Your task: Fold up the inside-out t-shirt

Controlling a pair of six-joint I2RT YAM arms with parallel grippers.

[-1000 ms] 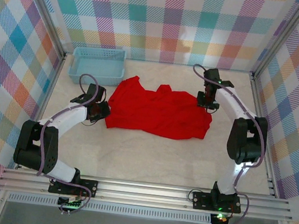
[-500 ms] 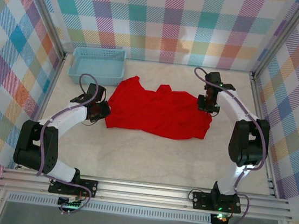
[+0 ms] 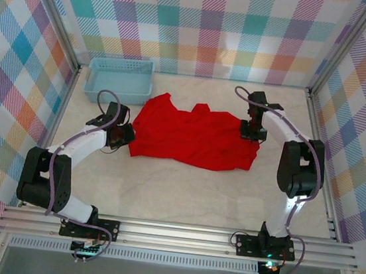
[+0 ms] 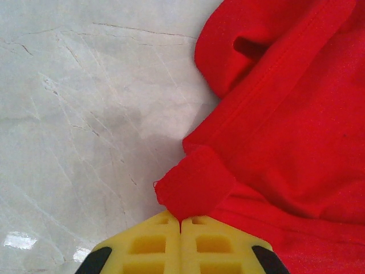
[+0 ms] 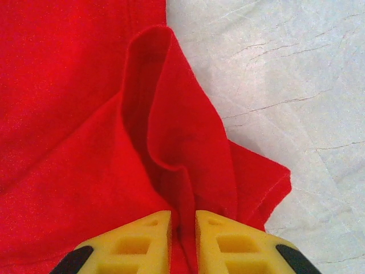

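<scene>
The inside-out t-shirt [image 3: 193, 138], plain bright red, lies spread and rumpled across the middle of the table. At its left edge my left gripper [image 3: 127, 137] is low on the table. In the left wrist view its yellow pads [image 4: 148, 245] are shut on a small corner of the t-shirt [image 4: 285, 114]. My right gripper [image 3: 251, 132] is at the shirt's right edge. In the right wrist view its pads [image 5: 142, 242] are still part open around a raised fold of the t-shirt [image 5: 68, 114], with cloth filling the narrow gap between them.
A light-blue plastic basket [image 3: 118, 79] stands at the back left, just beyond the shirt's upper left corner. Checked walls enclose the table on three sides. Pale marbled tabletop [image 3: 183, 190] stretches bare in front of the shirt.
The right gripper's jaws have closed in on the fold at the shirt's right edge, and its wrist has shifted slightly. The left arm and the shirt's left side have stayed still.
</scene>
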